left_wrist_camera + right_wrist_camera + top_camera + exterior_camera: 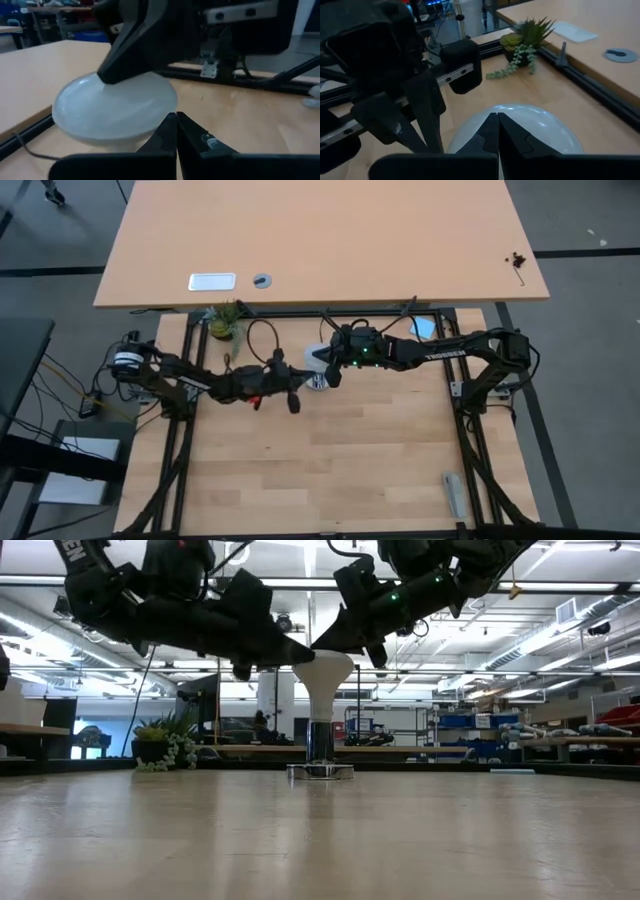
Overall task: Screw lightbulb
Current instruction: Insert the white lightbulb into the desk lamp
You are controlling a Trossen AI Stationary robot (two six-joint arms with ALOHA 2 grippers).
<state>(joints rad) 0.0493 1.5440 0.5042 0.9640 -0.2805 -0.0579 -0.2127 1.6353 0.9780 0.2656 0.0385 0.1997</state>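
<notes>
- The lightbulb (322, 675) stands upright with its narrow base down in the socket (320, 770) on the counter (320, 840); its white globe sits directly beneath both hands, which meet above it.
- The left hand (176, 120) has its fingers pressed fully together, holding nothing. In the left wrist view its tips sit just beside the globe's near edge, and whether they touch the glass cannot be told.
- The right hand (497, 120) is likewise closed and empty, its tips hovering right over the top of the globe; contact there cannot be confirmed either.
- Risk: with neither hand gripping the bulb, any turning push would rely on friction from closed tips on smooth, rounded glass. The tips could well slip off, leaving the bulb unturned.
- Risk: a sideways shove from either hand would lean on a tall bulb standing on a small base. That could tilt it in the socket, cross the thread, or tip bulb and socket over together.
- Risk: the two hands are crowded very close above one small thing. A move by one could strike the other, or pin the globe between them.
- Risk: pressing downward from the right hand would load thin glass, which may crack.
- The potted plant (525, 37) stands well beyond the right hand and seems out of harm's way.
</notes>
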